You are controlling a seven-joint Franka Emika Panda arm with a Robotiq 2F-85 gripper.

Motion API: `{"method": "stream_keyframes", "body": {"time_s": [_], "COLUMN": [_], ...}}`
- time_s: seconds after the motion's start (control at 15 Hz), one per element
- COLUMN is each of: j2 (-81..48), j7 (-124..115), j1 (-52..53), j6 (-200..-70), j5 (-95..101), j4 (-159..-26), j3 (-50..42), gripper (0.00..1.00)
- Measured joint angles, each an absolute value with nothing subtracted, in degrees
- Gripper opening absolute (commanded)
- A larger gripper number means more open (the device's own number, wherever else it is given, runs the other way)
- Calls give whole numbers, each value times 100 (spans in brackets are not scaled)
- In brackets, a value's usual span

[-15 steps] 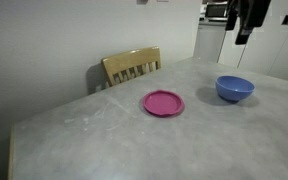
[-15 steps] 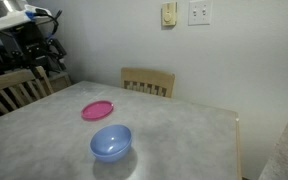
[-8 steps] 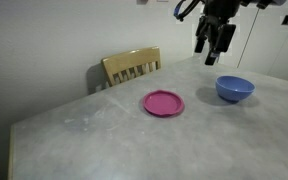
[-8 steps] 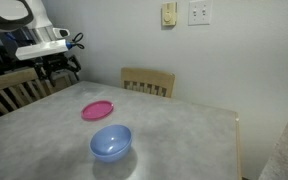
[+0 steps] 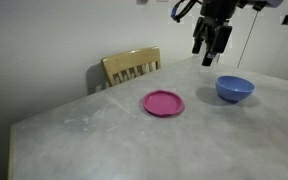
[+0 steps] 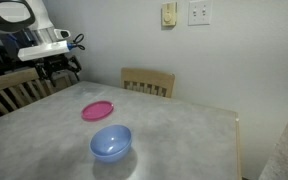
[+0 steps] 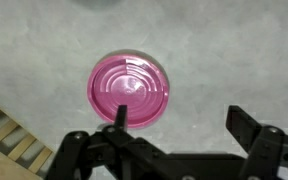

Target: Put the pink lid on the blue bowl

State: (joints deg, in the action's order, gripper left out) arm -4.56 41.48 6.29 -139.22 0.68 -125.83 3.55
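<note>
The pink lid (image 5: 164,102) lies flat on the grey table in both exterior views (image 6: 97,110) and fills the upper middle of the wrist view (image 7: 130,89). The blue bowl (image 5: 235,89) stands upright and empty on the table, apart from the lid; it also shows in an exterior view (image 6: 111,142). It is out of the wrist view. My gripper (image 5: 210,45) hangs high above the table, open and empty (image 7: 179,118). In an exterior view it sits at the far left (image 6: 54,66).
A wooden chair (image 5: 132,66) stands at the table's far edge, also seen in an exterior view (image 6: 147,81). Another chair (image 6: 9,92) is at the left. The grey table (image 5: 104,130) has edges near the lid's side. A wall with switch plates (image 6: 199,12) is behind.
The arm swung in over the table from the edge of view a second ago. Since half a second ago it has barely moved. Lid and bowl have not moved.
</note>
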Motion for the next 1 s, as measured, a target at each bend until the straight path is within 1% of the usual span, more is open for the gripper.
{"method": "stream_keyframes", "body": {"time_s": [0.2,0.53,1.0], "j2": [-702,-1597,-2863], "j7": [4158,4281,4403], "j1": [630,630,616], "j6": [-13919,-13877,-13286], "j5": [61,94,211], "j4": [-12384,-11679,-10655], "j3": [447,590,715], "gripper": [100,100,100]}}
